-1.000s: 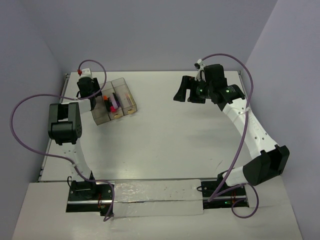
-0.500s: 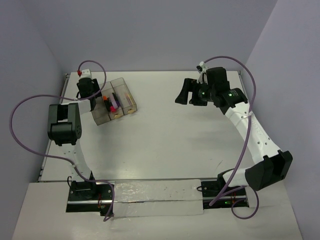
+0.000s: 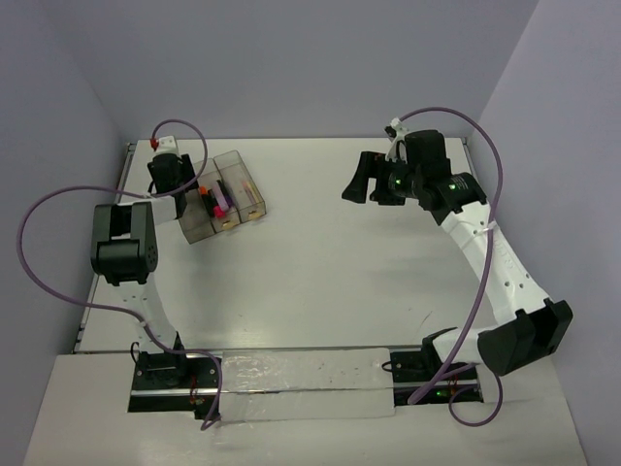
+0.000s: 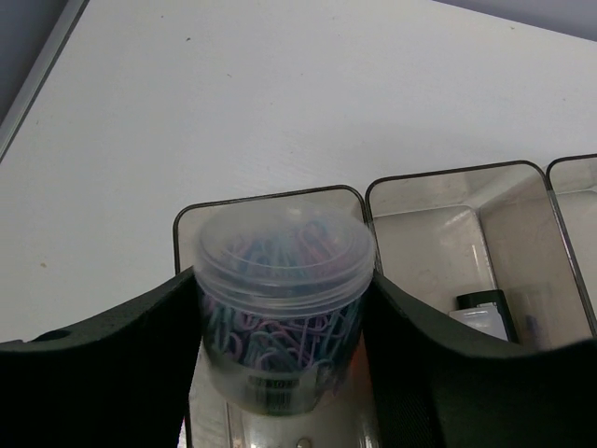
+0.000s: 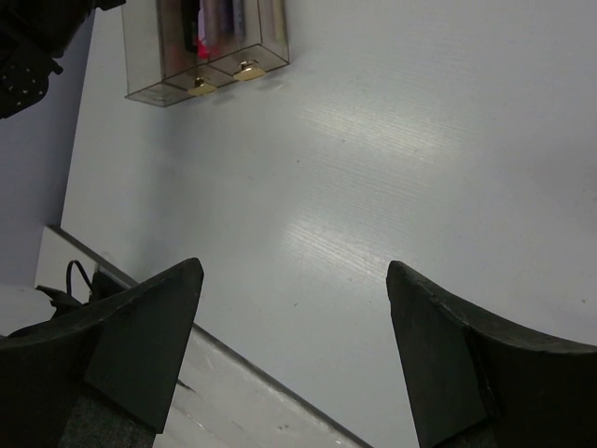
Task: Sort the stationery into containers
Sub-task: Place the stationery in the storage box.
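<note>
The containers [image 3: 229, 221] are three clear smoky bins in a row at the far left of the table. Short markers [image 3: 214, 199], pink-red and purple, lie in the middle bin, and thin sticks [image 3: 248, 188] in the right one. My left gripper [image 3: 182, 190] hangs over the leftmost bin [image 4: 266, 197]. It is opening around a clear round jar of coloured paper clips [image 4: 280, 289], with a finger at each side. My right gripper [image 3: 357, 184] hovers open and empty above the far right of the table, well away from the bins [image 5: 210, 56].
A dark marker end [image 4: 485, 313] shows in the middle bin [image 4: 438, 233] in the left wrist view. The table's left edge and the purple wall run close behind the bins. A pale strip [image 3: 301, 383] covers the near edge between the arm bases.
My right arm has drawn slightly back to the right, its gripper still open. My left gripper has stayed over the leftmost bin.
</note>
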Controlling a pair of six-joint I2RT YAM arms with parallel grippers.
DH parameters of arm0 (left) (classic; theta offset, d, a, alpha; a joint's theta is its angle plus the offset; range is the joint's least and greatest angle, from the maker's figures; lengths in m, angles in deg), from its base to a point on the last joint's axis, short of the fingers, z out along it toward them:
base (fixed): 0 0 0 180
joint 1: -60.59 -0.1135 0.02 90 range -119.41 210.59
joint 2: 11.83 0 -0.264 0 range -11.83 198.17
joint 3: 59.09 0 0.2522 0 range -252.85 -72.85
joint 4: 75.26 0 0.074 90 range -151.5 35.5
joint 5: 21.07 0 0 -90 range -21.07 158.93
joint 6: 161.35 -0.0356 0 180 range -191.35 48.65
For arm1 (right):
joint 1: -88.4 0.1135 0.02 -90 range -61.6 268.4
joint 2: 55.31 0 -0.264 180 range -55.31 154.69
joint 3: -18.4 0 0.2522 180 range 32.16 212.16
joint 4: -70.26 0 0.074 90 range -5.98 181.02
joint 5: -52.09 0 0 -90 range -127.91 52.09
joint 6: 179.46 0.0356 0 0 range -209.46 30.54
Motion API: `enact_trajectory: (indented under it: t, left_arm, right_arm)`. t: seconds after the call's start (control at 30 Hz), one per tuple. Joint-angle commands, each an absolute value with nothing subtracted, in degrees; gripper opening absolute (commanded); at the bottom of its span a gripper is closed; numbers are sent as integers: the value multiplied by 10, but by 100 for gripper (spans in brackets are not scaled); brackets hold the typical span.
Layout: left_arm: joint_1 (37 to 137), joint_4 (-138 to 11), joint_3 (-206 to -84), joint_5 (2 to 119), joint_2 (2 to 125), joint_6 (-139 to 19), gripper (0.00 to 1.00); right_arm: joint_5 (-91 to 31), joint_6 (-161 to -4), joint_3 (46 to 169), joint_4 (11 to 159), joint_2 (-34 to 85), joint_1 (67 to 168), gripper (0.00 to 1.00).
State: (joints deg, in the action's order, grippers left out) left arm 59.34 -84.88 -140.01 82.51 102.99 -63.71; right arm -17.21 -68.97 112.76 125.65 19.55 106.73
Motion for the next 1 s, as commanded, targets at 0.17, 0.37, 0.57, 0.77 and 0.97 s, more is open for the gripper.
enact_trajectory:
  t: [0.17, 0.37, 0.57, 0.77, 0.97]
  left_arm:
    - [600, -873, -1398, 825, 986, -649, 71]
    - [600, -885, -1392, 835, 984, -661, 68]
    - [600, -868, -1441, 812, 996, -656, 56]
    - [601, -820, -1467, 764, 1016, -639, 39]
    - [599, -798, -1471, 801, 1034, -636, 37]
  right_arm:
    - [-170, -706, 1148, 1255, 171, 1062, 87]
    - [-168, -712, 1162, 1266, 188, 1062, 87]
    - [-169, -713, 1147, 1260, 179, 1063, 87]
    - [-177, -715, 1143, 1265, 171, 1062, 87]
    - [-177, -719, 1145, 1267, 166, 1062, 87]
